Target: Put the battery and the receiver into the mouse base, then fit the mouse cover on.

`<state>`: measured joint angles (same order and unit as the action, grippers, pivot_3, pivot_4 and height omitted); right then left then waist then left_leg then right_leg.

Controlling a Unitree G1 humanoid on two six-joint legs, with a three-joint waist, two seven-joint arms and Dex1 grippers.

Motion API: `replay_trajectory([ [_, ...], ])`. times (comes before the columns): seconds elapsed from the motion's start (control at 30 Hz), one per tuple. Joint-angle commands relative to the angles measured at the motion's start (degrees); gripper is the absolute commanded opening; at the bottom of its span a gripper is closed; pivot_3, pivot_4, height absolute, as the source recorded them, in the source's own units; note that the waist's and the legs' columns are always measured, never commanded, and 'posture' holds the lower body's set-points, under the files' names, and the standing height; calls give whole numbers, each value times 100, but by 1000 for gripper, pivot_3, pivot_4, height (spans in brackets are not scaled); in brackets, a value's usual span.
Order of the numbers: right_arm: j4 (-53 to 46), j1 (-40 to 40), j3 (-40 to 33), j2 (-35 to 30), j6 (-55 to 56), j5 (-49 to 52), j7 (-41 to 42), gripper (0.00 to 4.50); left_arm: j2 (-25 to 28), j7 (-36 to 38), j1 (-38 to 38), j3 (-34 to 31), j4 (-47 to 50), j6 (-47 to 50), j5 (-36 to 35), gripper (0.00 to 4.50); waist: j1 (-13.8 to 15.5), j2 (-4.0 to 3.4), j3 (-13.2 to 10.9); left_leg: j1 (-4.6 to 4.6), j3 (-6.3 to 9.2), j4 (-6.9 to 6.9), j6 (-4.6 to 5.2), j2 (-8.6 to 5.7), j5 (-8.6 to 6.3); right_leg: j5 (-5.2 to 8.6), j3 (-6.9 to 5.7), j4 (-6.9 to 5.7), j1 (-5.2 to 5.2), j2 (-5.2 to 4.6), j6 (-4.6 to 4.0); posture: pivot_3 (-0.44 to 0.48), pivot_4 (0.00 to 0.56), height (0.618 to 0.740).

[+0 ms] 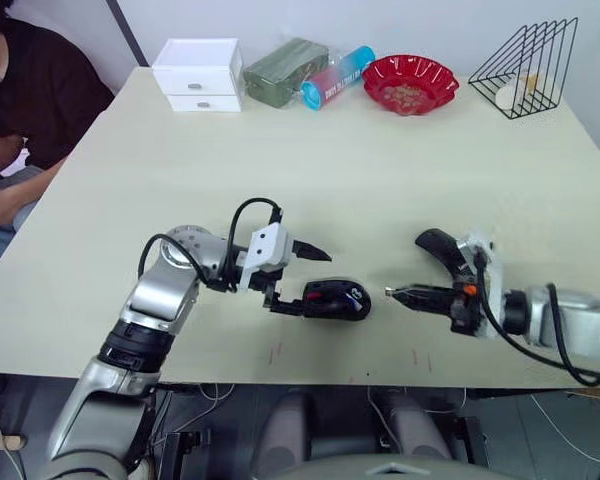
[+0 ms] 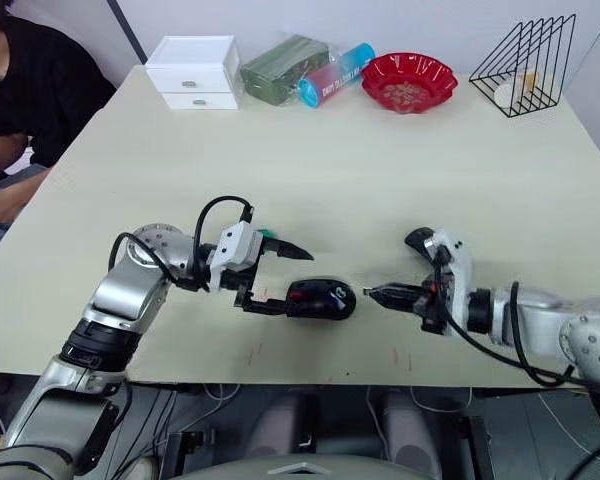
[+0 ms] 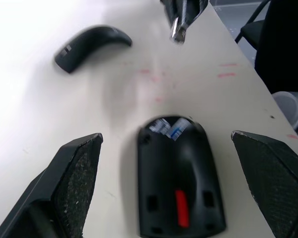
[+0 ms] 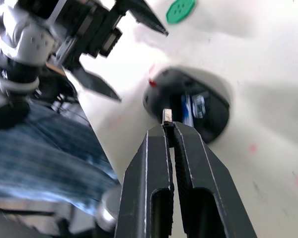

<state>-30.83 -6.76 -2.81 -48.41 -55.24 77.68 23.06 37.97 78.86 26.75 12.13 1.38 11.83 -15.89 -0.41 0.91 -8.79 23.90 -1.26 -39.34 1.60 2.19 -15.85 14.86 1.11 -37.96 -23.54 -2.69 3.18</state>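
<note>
Right gripper [image 4: 168,124] jaws pinch the receiver [image 4: 167,116] beside the mouse base [image 1: 335,299]; left gripper [image 1: 300,280] jaws gape around it.

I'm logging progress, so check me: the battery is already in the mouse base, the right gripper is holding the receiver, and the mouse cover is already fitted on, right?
Not quite. The mouse cover is not fitted: the left wrist view shows it lying apart on the table. The rest holds: the battery sits in the mouse base, and the right gripper pinches the receiver.

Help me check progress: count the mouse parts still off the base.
2: the mouse cover lies on the table beside the right pincer, which pinches the receiver. The battery sits inside the mouse base.
</note>
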Motion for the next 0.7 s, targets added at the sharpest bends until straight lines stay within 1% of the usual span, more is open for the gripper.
replay_trajectory([
  [0.03,-515,545,-373,-105,1081,-1235,1161,0,6,-128,29,1,244,38,9,4420,4,0,0,-1,0,0,0,-1,0,0,0,-1,1,0,0,0,150,740],
  [0.13,-589,1013,-617,-81,1981,-2143,1813,0,-3,-157,39,44,135,-37,75,4420,17,0,0,-10,3,0,0,-2,0,0,-4,-4,8,1,0,0,150,740],
  [0.27,-465,1528,-794,-24,2830,-3017,2429,0,-31,-142,89,102,-25,-142,167,4420,17,0,0,-12,1,-1,0,-3,0,0,-2,-3,8,1,0,0,150,740],
  [0.5,-407,2003,-1278,107,3583,-3598,2928,0,-84,-74,138,299,-151,-243,294,4420,24,0,0,-13,-1,-2,-1,-4,1,0,0,-4,9,1,0,0,150,740],
  [0.6,-405,2053,-1354,55,3716,-3664,3230,0,-150,-81,173,350,-211,-260,346,4420,25,0,0,-14,0,-2,-1,-4,1,0,0,-4,10,2,0,0,150,740],
  [0.7,-329,1891,-1266,40,3965,-3840,3525,0,-312,-160,278,492,-391,-323,493,4420,35,0,0,-15,0,-3,-1,-4,1,0,0,-5,10,2,0,0,150,740],
])
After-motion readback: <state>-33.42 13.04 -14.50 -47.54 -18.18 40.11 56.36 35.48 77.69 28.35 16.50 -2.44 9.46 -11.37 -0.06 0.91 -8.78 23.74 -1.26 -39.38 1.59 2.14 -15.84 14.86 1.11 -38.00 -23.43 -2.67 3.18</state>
